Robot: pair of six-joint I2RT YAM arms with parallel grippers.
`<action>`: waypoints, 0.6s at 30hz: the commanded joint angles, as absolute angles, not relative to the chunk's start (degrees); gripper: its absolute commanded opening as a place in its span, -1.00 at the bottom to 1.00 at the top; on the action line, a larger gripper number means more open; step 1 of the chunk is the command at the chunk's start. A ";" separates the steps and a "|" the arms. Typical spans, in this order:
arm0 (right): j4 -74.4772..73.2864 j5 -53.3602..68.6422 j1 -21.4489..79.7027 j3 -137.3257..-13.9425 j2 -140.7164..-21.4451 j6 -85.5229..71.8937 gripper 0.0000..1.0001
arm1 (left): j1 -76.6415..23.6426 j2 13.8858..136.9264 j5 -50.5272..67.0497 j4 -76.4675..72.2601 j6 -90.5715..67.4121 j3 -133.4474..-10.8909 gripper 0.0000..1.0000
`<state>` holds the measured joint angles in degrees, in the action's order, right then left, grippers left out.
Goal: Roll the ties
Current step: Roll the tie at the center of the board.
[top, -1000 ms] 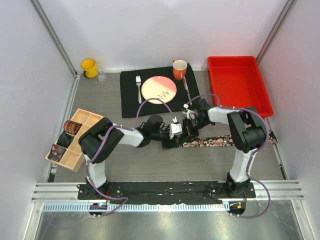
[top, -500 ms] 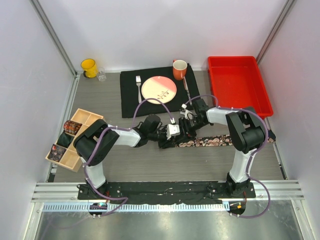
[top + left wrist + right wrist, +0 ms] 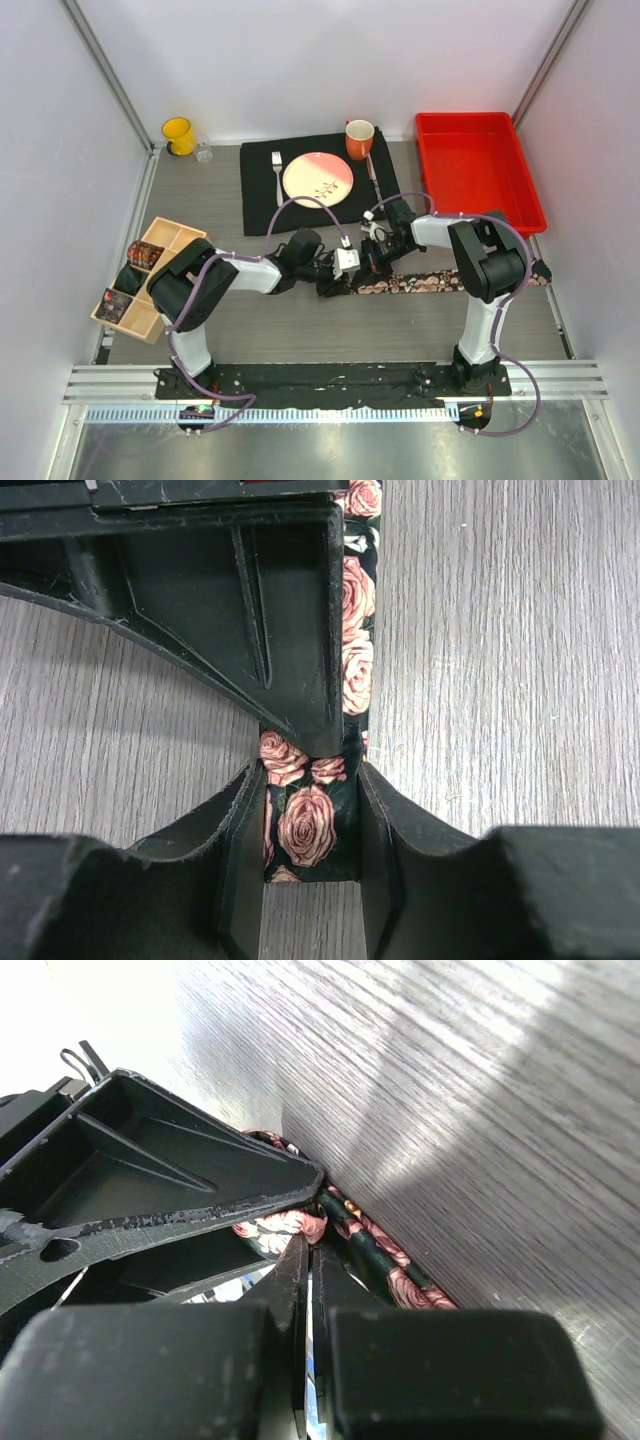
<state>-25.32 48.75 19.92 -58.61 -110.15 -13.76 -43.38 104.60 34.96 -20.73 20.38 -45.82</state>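
Just before the placemat (image 3: 262,195), floral tie (image 3: 430,283) lies mostly flat on the desk (image 3: 300,335); I judge rolling barely begun. Left pincer (image 3: 312,815) pinches its end, right pincer (image 3: 310,1250) pressed together alongside. Rolled ties (image 3: 143,254) sit in wooden box (image 3: 160,318), left of placemat.

Grey wood-grain table (image 3: 300,325) enclosed by plain white walls (image 3: 300,60).

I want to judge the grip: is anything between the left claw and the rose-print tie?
Nothing visible does. The left claw pinches the tie directly, with the fabric filling its gap. The right claw, shut, sits close beside that end, not between them.
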 commanded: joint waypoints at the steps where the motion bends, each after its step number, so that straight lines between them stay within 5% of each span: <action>1: -27.33 41.85 18.63 -58.18 -111.44 -10.73 -0.98 | -42.02 105.74 31.90 -12.03 20.93 -43.42 0.01; 4: -28.56 41.05 18.19 -57.83 -112.41 -9.59 -0.99 | -38.34 104.15 36.19 -20.19 16.19 -40.70 0.44; 7: -29.00 39.82 18.19 -57.83 -113.38 -9.32 -0.99 | -37.09 103.27 39.72 -28.45 13.90 -38.24 0.54; 18: -30.41 37.97 18.19 -59.76 -117.33 -8.79 -0.99 | -40.16 109.16 45.18 -43.67 12.57 -36.83 0.46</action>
